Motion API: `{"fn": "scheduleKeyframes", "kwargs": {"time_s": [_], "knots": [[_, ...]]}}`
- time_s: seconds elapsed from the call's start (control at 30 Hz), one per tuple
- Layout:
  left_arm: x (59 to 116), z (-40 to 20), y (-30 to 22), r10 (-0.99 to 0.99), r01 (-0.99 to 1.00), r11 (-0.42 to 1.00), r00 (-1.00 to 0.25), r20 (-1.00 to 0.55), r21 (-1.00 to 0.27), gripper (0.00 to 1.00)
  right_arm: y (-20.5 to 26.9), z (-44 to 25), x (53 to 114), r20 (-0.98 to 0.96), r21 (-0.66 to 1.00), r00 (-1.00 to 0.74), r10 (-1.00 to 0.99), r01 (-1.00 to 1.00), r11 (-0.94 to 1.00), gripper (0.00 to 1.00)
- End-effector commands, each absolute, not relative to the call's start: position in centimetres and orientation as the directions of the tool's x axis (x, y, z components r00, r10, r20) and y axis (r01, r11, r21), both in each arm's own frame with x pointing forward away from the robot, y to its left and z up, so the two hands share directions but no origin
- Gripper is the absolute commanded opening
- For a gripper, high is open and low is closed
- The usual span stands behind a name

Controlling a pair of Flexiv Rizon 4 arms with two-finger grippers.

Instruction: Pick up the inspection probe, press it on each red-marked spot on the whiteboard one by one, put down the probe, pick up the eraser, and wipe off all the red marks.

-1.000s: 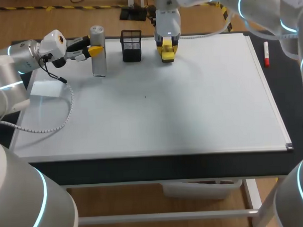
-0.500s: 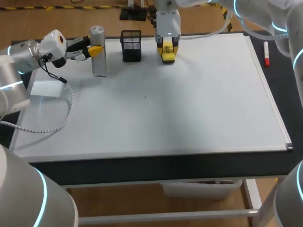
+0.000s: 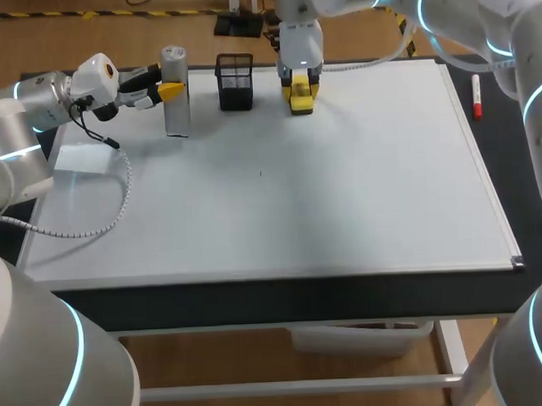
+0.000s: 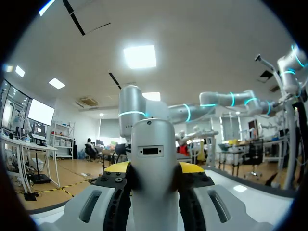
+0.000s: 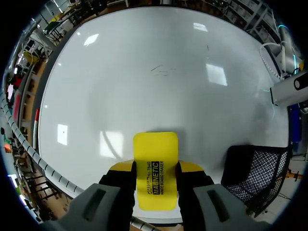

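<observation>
Bright, even overhead light. The whiteboard [image 3: 360,191] carries several rectangular glare patches in right wrist view and a soft sheen at its left end in head view. Faint diffuse shadow ahead of the eraser [image 5: 155,163]. The inspection probe [image 4: 151,159] is evenly lit.

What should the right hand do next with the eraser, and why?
Probably lower the eraser onto the whiteboard beside the mesh basket and open the right hand. No red marks show on the board, and that hand is shut on the eraser at the far edge; the left hand holds the probe upright.
</observation>
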State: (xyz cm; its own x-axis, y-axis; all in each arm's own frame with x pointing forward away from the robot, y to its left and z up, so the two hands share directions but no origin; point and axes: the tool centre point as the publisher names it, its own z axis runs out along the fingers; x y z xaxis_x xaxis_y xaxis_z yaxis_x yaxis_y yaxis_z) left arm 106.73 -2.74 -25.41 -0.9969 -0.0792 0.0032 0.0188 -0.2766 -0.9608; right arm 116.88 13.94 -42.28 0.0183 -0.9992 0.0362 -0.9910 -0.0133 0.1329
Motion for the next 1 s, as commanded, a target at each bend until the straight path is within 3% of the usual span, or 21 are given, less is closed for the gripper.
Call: {"fn": "scheduleKeyframes", "kwargs": {"time_s": [0.03, 0.1, 0.13, 0.17, 0.2, 0.23, 0.6, 1.0], "knots": [[106.9, -25.4, -2.7, -0.073, 0.017, -0.279, -0.997, 0.003, -0.96, 0.0, 14.0, -42.4, 117.2, 0.048, 0.139, 0.02, -0.999, -0.99, -0.013, 0.0], [106.9, -25.4, -2.7, -0.073, 0.017, -0.279, -0.997, 0.003, -0.96, 0.0, 14.0, -42.4, 117.0, 0.058, 0.139, 0.016, -0.998, -0.99, -0.008, 0.0], [106.9, -25.4, -2.7, -0.073, 0.017, -0.279, -0.997, 0.003, -0.96, 0.0, 13.9, -42.3, 116.9, 0.059, 0.139, 0.015, -0.998, -0.99, -0.007, 0.09], [106.9, -25.4, -2.7, -0.073, 0.017, -0.279, -0.997, 0.003, -0.96, 0.0, 13.9, -42.1, 116.8, 0.052, 0.135, 0.015, -0.999, -0.991, -0.007, 0.39], [106.9, -25.4, -2.7, -0.073, 0.017, -0.279, -0.997, 0.003, -0.96, 0.0, 13.8, -41.9, 116.8, 0.05, 0.133, 0.012, -0.999, -0.991, -0.006, 0.6], [106.9, -25.4, -2.7, -0.073, 0.017, -0.279, -0.997, 0.003, -0.96, 0.0, 13.7, -41.7, 116.7, 0.039, 0.125, 0.007, -0.999, -0.992, -0.002, 1.0], [106.9, -25.4, -2.7, -0.073, 0.017, -0.279, -0.997, 0.003, -0.96, 0.0, 11.1, -39.1, 116.3, -0.091, 0.12, -0.167, -0.982, -0.98, 0.156, 1.0], [106.9, -25.4, -2.7, -0.073, 0.017, -0.279, -0.997, 0.003, -0.96, 0.0, 6.9, -35.2, 115.6, -0.345, 0.172, -0.436, -0.831, -0.9, 0.401, 1.0]]}}
